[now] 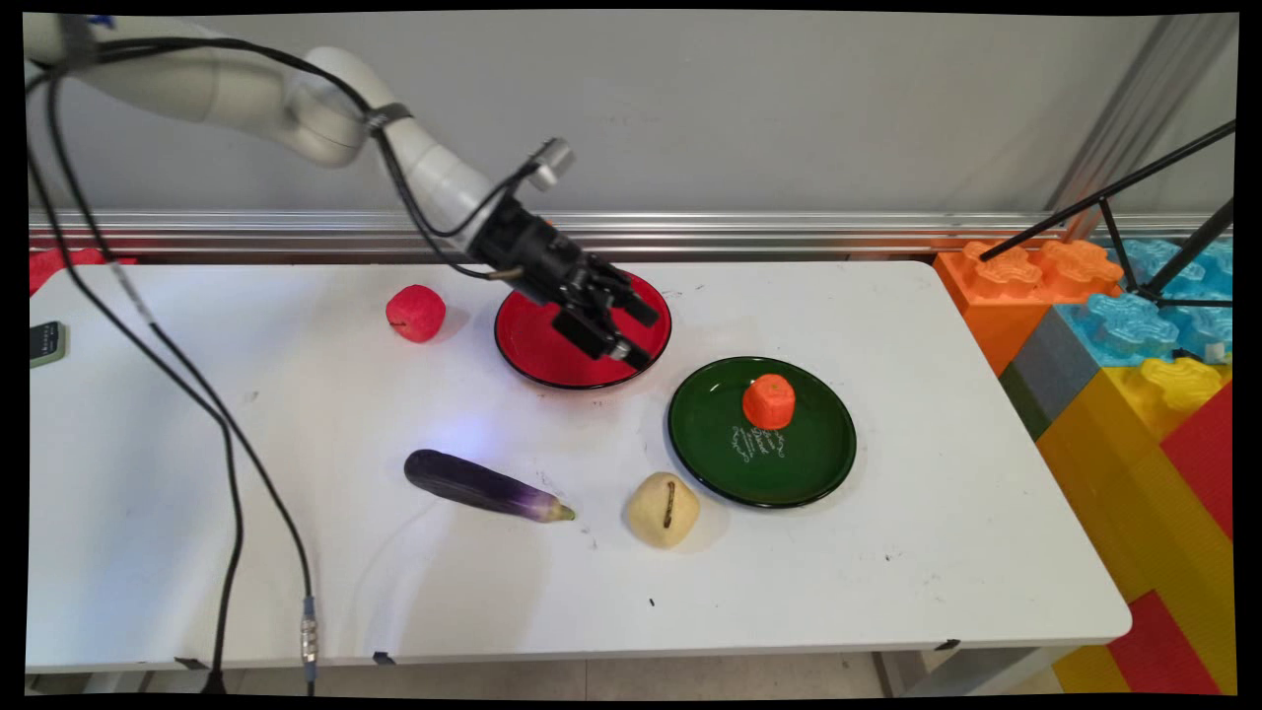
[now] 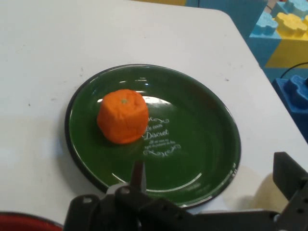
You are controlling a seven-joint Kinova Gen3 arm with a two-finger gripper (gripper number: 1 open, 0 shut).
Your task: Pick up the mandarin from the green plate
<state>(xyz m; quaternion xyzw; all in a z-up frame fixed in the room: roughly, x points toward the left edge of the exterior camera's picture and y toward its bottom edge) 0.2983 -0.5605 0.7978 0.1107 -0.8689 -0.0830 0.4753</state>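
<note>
Hand (image 1: 631, 335) of black metal hovers at frame centre above a glossy round red plate (image 1: 537, 340), fingers spread apart, holding nothing. Lower right of it, an orange toy fruit (image 1: 769, 401) sits on a round green plate (image 1: 710, 434) atop the white desk (image 1: 887, 572).

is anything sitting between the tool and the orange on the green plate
Nothing visible does. The tool hangs over the red plate, open and empty, and the hand view looks straight at the orange on the green plate with only bare table between the two plates.
</note>
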